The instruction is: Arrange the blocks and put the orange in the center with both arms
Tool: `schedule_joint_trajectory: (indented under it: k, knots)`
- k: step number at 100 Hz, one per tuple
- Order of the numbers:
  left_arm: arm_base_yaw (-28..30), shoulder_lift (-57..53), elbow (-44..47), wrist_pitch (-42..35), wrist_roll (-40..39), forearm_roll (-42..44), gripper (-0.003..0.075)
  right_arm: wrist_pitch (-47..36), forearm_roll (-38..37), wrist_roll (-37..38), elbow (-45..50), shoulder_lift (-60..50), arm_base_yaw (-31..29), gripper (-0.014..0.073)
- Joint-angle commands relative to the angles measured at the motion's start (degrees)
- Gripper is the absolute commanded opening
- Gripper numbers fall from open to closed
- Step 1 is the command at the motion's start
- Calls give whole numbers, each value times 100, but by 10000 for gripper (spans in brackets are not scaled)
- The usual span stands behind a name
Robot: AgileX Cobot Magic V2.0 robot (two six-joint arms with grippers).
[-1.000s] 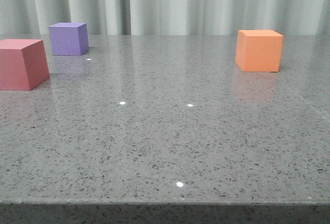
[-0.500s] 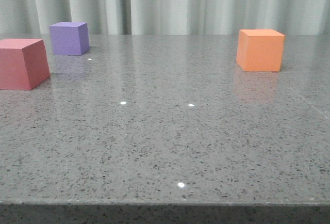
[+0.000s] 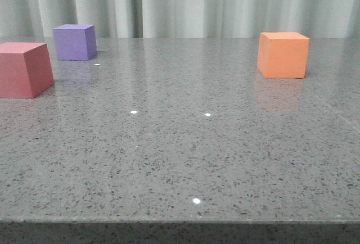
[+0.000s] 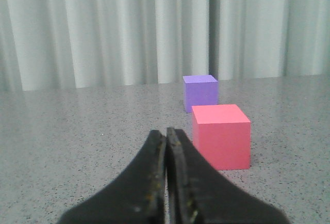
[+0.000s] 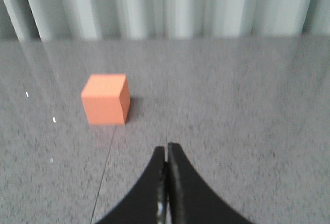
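Note:
The orange cube stands at the far right of the grey table; it also shows in the right wrist view. The pink-red cube stands at the left edge, with the purple cube behind it. Both show in the left wrist view, pink-red in front of purple. My left gripper is shut and empty, short of the pink-red cube. My right gripper is shut and empty, short of the orange cube. Neither arm shows in the front view.
The grey speckled table has its front edge near the bottom of the front view. A pale pleated curtain hangs behind the table. A thin seam line runs across the tabletop near the orange cube.

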Motion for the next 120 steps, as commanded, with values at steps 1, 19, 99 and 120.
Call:
schedule_joint_trajectory:
  k: [1,19,99,120]
  knots:
    - [25,-181,244,-453,1,-17,-20,269,39,-26,-716,770,26,-68]
    - [25,-181,244,-453,1,-17,-20,1036,270,-26,-1487,1823,26,-68]
    - [25,-181,244,-453,1,-17,-20,1604,747,-26,-1706,2873,26,635]
    - [25,-181,244,-453,1,-17,-20,1575,1046,-26,-2433,3514,182,635]
